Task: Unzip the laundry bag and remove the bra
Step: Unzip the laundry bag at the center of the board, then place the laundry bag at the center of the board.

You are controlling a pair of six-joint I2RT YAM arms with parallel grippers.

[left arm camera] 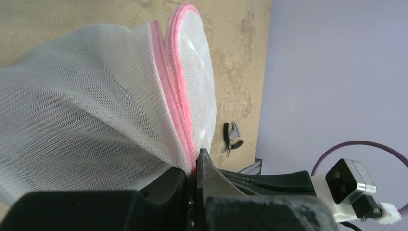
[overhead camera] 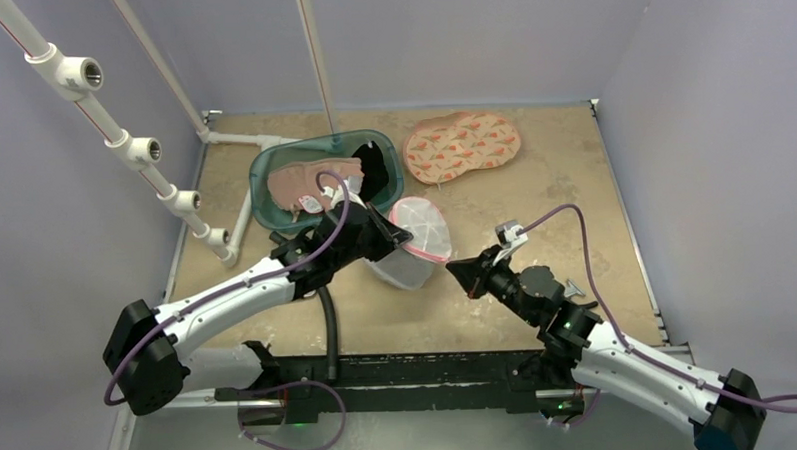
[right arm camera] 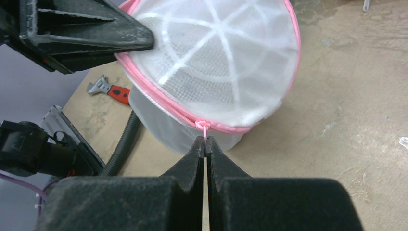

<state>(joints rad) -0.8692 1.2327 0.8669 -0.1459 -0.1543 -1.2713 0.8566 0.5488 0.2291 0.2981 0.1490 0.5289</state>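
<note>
table (overhead camera: 573, 179): tan and mottled, walled in pale violet; its near edge shows between the arm bases in the top view
pipe frame (overhead camera: 132, 149): white tubing with open sockets along the left, cut off at the top of the picture
basin (overhead camera: 259, 195): teal, at the back left; holds a pinkish cloth and something black, too small to name, and the left arm covers its front rim
patterned mat (overhead camera: 462, 145): orange print, flat at the back, just behind the bag
laundry bag (overhead camera: 420, 229): white mesh dome at mid-table between the two grippers, lid side tilted up; the right wrist view shows its white ribs
bra: cannot be made out through the mesh in any view
hose (overhead camera: 328, 333): black and ribbed, running from the near edge up under the left arm
left gripper (left arm camera: 196, 161): jaws pinched tight on the bag's pink seam where the two mesh halves meet; the top view shows the fingertips at the rim
right gripper (right arm camera: 206, 144): fingers pressed together with the pink pull running down between their tips; from above it reads only as just beside the bag
zip (left arm camera: 175, 110): pink band round the rim, closed as far as it shows
zip pull (right arm camera: 205, 130): thin pink loop, seen in the right wrist view alone
wrench (right arm camera: 109, 90): red-handled, on the table beyond the bag
small tool (left arm camera: 232, 138): dark, by the table edge, too small to identify
</note>
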